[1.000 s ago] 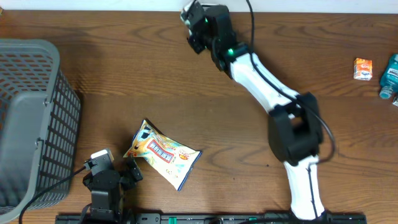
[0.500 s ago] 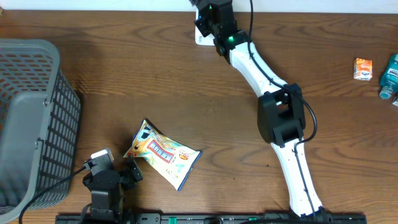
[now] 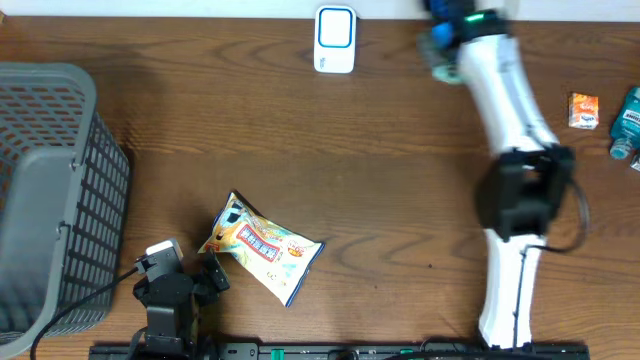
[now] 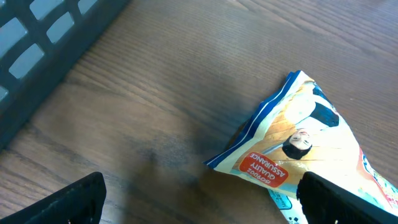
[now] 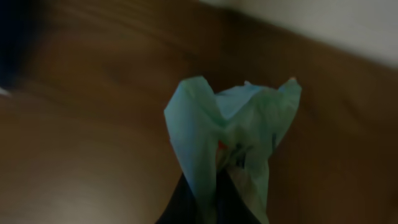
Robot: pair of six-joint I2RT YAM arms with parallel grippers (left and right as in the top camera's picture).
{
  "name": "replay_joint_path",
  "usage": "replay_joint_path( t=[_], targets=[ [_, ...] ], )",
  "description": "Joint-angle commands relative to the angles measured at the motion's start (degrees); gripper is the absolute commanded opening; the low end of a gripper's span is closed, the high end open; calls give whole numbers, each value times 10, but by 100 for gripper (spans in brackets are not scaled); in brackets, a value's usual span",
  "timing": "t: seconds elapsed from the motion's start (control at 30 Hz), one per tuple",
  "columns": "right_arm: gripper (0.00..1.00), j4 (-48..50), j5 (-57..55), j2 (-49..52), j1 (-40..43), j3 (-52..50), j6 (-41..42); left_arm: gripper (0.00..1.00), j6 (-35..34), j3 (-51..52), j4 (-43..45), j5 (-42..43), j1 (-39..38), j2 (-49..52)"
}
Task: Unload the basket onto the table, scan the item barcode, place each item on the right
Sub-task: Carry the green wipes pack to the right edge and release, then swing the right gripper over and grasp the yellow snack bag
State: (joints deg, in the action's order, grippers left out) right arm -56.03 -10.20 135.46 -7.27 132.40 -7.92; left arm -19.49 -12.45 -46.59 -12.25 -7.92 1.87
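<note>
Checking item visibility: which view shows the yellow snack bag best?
Overhead: the whole snack bag is in frame, sharp, with nothing covering it. The left wrist view shows only one end of it, close up and cut off by the frame edge. The right wrist view does not show it.

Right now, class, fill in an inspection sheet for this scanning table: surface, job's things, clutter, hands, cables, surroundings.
Surface: brown wooden table, no spills seen.
Job's things: white scanner at the far edge; green packet in the right hand; snack bag lying flat near the left hand.
Clutter: grey basket on the left; small orange box and blue bottle on the right.
Hands: left hand open, empty; right hand shut on the green packet.
Cables: black cable by the left arm, beside the basket.
Surroundings: nothing seen.
</note>
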Motion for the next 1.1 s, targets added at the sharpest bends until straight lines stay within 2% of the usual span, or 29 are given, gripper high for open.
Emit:
replay_joint_path(
  t=[0.0, 0.3, 0.5, 0.57, 0.6, 0.7, 0.8, 0.97, 1.07],
  targets=[
    [1, -77, -20, -30, 76, 3, 69, 98, 12, 1, -39, -4, 1, -1],
    [1, -76, -32, -27, 248, -128, 163, 98, 12, 1, -39, -4, 1, -1],
    [9, -49, -40, -27, 313, -155, 187, 98, 12, 1, -39, -4, 1, -1],
    [32, -46, -41, -28, 323, -153, 187, 98, 12, 1, -39, -4, 1, -1],
    [68, -53, -40, -29, 328, -147, 205, 98, 12, 1, -39, -4, 1, -1],
    [88, -74, 5, -37, 325, -134, 237, 98, 12, 1, -39, -4, 1, -1],
    [95, -93, 106, -62, 307, -132, 237, 98, 12, 1, -39, -4, 1, -1],
    [95, -111, 193, -99, 242, -132, 191, 98, 12, 1, -39, -4, 1, -1],
    [95, -118, 262, -119, 186, -132, 124, 98, 12, 1, -39, -4, 1, -1]
  ],
)
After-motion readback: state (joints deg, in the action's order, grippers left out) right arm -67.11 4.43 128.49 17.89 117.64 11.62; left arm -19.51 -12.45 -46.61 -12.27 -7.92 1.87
